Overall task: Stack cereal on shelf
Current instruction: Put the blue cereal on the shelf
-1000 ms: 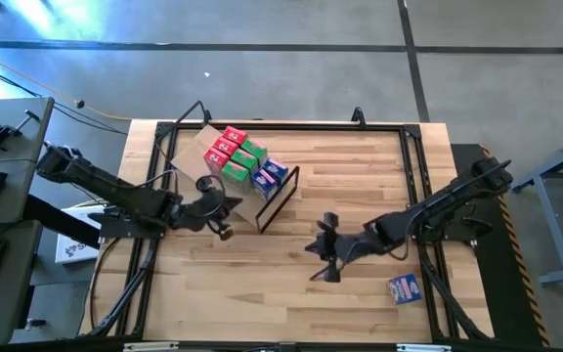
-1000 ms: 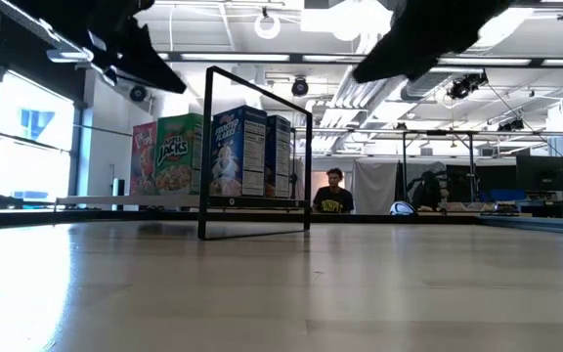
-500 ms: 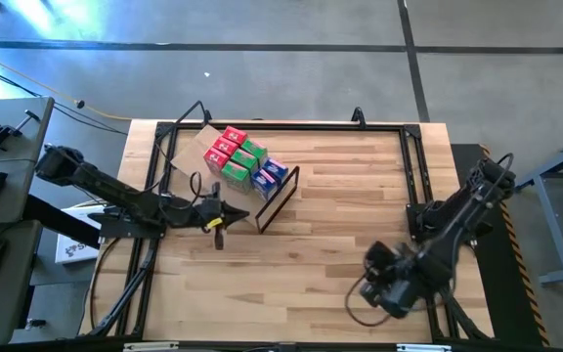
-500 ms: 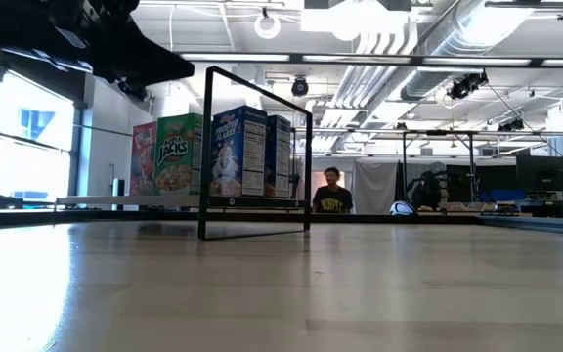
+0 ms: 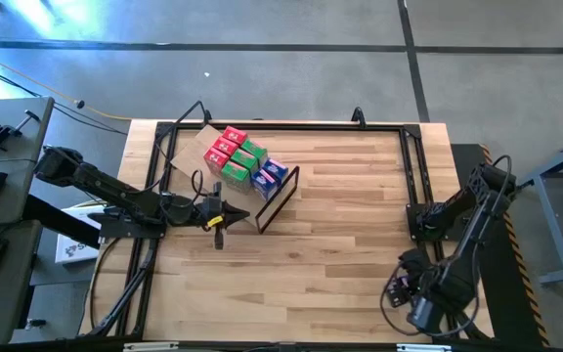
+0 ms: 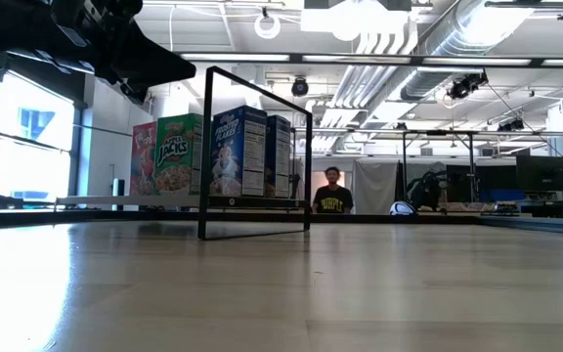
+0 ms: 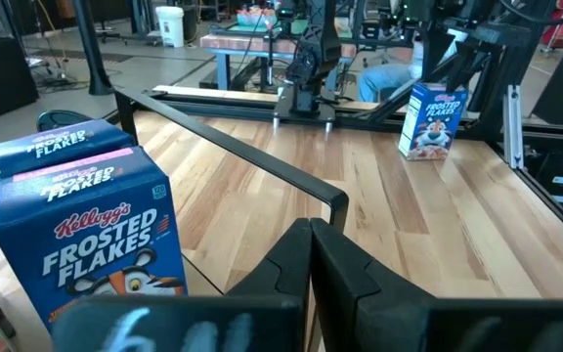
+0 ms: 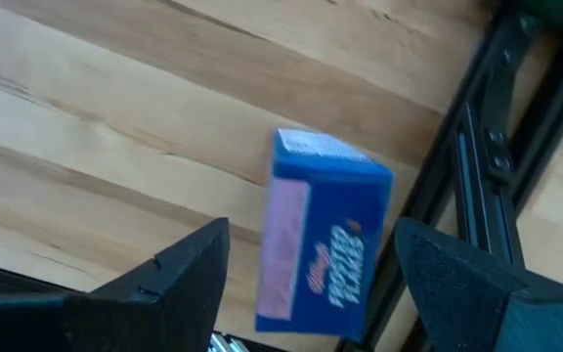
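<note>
The shelf point(image 5: 195, 149) lies at the table's far left, its dark frame point(image 5: 278, 200) toward the middle. Red, green and blue cereal boxes point(image 5: 246, 160) stand on it in a cluster, also seen in the low view point(image 6: 208, 154). One more blue cereal box point(image 8: 325, 244) sits near the table's right near corner, upright in the left wrist view point(image 7: 430, 119). My right gripper point(image 8: 309, 233) hovers open over it, a finger on either side, touching nothing. My left gripper point(image 7: 311, 264) is shut and empty, just left of the frame point(image 7: 252, 161).
Black rails point(image 5: 420, 176) run around the tabletop; one passes close beside the lone blue box point(image 8: 477, 166). Bare wood spans the table's middle point(image 5: 340, 215). A person point(image 6: 332, 192) stands far behind the table.
My right gripper has swung from the table's middle toward the right near corner and now hangs over the lone blue box. My left gripper has shifted slightly beside the shelf's frame. The boxes have stayed put.
</note>
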Controlling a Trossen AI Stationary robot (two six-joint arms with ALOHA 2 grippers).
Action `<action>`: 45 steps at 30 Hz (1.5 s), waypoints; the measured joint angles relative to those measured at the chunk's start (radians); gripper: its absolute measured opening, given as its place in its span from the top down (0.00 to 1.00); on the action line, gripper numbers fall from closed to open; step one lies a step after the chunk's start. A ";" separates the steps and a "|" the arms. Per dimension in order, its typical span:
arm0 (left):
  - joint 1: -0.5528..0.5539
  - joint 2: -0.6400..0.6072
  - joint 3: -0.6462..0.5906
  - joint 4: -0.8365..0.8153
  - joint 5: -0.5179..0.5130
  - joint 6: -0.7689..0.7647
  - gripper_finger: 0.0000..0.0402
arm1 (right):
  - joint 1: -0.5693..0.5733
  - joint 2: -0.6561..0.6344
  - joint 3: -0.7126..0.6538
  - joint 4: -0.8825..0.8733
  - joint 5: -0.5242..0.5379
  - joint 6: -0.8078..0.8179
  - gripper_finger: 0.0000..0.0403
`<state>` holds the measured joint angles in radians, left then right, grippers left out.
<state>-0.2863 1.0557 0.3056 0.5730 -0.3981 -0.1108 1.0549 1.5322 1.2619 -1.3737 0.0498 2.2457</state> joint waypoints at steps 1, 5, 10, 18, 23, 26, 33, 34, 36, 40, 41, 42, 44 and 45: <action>0.000 0.000 0.000 0.000 0.000 0.000 1.00 | 0.014 0.000 0.000 -0.001 -0.002 0.029 0.33; 0.000 0.000 0.000 0.000 0.000 0.000 1.00 | 0.059 0.006 0.000 0.009 -0.010 0.106 0.33; 0.000 0.000 0.000 0.000 0.000 0.000 1.00 | 0.051 0.044 -0.001 0.054 -0.020 0.102 0.33; 0.000 0.000 0.000 0.000 -0.004 0.000 1.00 | 0.051 0.092 -0.001 0.086 -0.071 0.111 0.33; 0.000 0.000 0.000 0.000 -0.005 0.000 1.00 | 0.052 0.112 -0.001 0.116 -0.020 0.106 0.37; 0.000 0.000 0.001 0.000 -0.006 0.000 1.00 | 0.051 0.116 -0.001 0.121 -0.016 0.106 0.42; 0.000 -0.012 0.001 -0.029 -0.032 0.003 1.00 | 0.051 0.116 -0.001 0.119 0.017 0.101 0.58; 0.000 -0.019 0.001 -0.036 -0.041 0.003 1.00 | 0.051 0.116 -0.001 0.119 0.025 0.093 0.60; 0.000 -0.040 0.001 -0.057 -0.053 0.003 1.00 | 0.051 0.116 -0.001 0.119 0.037 0.079 0.62; 0.000 -0.098 0.002 -0.092 -0.057 0.018 1.00 | 0.036 0.113 -0.001 0.115 0.059 0.030 0.62; 0.000 -0.115 0.002 -0.102 -0.058 0.024 1.00 | 0.024 0.107 -0.001 0.115 0.057 0.006 0.61; 0.000 -0.132 0.002 -0.108 -0.059 0.029 1.00 | 0.006 0.098 -0.001 0.117 0.057 -0.025 0.60; 0.000 -0.161 0.002 -0.124 -0.059 0.036 1.00 | -0.041 0.081 0.005 0.116 0.062 -0.109 0.59; 0.000 -0.175 0.002 -0.141 -0.059 0.036 1.00 | -0.072 0.075 0.016 0.113 0.070 -0.168 0.59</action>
<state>-0.2863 0.8807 0.3073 0.4315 -0.4568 -0.0750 0.9833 1.6073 1.2784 -1.2611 0.1197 2.0779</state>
